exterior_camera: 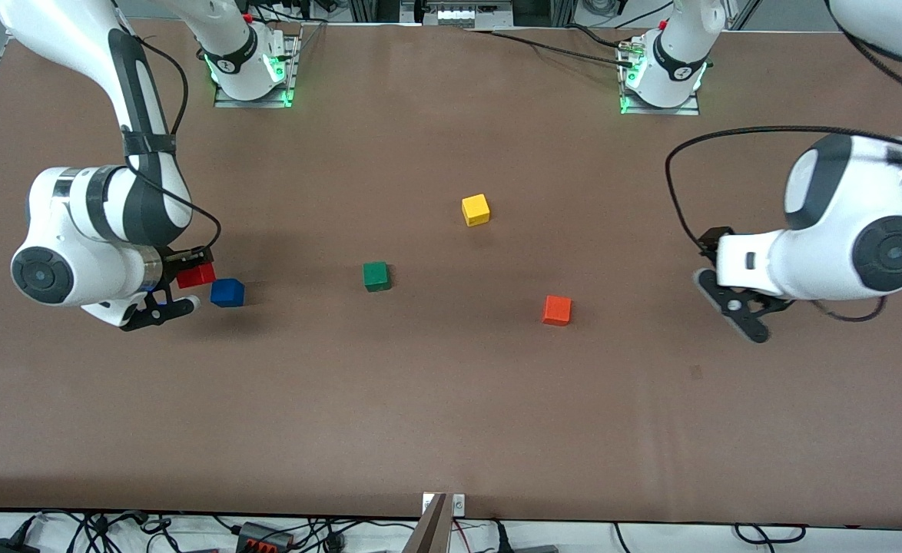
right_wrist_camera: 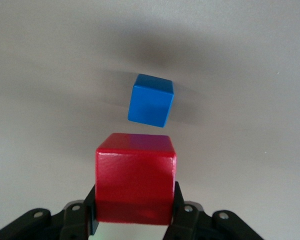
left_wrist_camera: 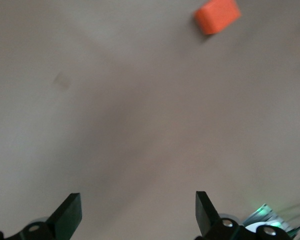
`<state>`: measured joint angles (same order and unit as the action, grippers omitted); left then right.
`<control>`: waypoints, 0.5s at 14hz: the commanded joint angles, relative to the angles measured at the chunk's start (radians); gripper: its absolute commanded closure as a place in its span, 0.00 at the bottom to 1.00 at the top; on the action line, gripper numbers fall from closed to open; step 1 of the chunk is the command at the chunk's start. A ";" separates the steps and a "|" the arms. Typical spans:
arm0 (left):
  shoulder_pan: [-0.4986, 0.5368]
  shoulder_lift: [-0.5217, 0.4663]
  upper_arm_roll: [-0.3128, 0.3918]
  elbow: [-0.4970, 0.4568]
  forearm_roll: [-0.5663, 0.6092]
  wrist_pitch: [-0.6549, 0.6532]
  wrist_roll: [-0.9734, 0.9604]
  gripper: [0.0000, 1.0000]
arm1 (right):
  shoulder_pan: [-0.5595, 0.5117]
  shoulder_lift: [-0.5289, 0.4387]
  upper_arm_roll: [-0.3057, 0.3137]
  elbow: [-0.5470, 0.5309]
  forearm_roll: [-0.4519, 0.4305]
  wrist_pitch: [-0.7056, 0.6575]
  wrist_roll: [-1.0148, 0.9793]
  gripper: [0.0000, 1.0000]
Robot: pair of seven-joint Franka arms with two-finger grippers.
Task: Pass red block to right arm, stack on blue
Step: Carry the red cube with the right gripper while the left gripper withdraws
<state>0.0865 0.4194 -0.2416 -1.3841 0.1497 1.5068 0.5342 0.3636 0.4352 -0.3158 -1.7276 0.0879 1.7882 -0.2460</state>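
Now the right hand (right_wrist_camera: 135, 210), clamping the red block (right_wrist_camera: 135, 184), hangs beside the blue cube (right_wrist_camera: 151, 99); the left hand (left_wrist_camera: 135, 212) draws away, spread wide.

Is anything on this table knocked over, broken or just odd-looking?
Nothing stands out. The blue cube, green cube, yellow cube and orange cube sit flat and apart on the table. The right gripper holds the red block squarely.

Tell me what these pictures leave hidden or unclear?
- Front view: the right gripper covers part of the red block, so its height over the table beside the blue block is unclear.
- Right wrist view: the red block's underside is hidden.
- Left wrist view: the left gripper is cut off by the edge.
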 commanded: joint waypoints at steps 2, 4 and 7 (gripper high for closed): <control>-0.069 -0.109 0.137 -0.035 -0.002 -0.027 -0.120 0.00 | 0.066 -0.127 -0.002 -0.222 -0.048 0.166 0.125 1.00; -0.157 -0.174 0.241 -0.061 -0.013 -0.020 -0.256 0.00 | 0.066 -0.136 -0.002 -0.266 -0.051 0.253 0.149 1.00; -0.168 -0.278 0.255 -0.136 -0.076 0.051 -0.489 0.00 | 0.057 -0.135 -0.003 -0.315 -0.074 0.379 0.152 1.00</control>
<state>-0.0592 0.2452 -0.0126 -1.4133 0.1029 1.4941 0.1575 0.4234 0.3416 -0.3169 -1.9786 0.0458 2.0948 -0.1146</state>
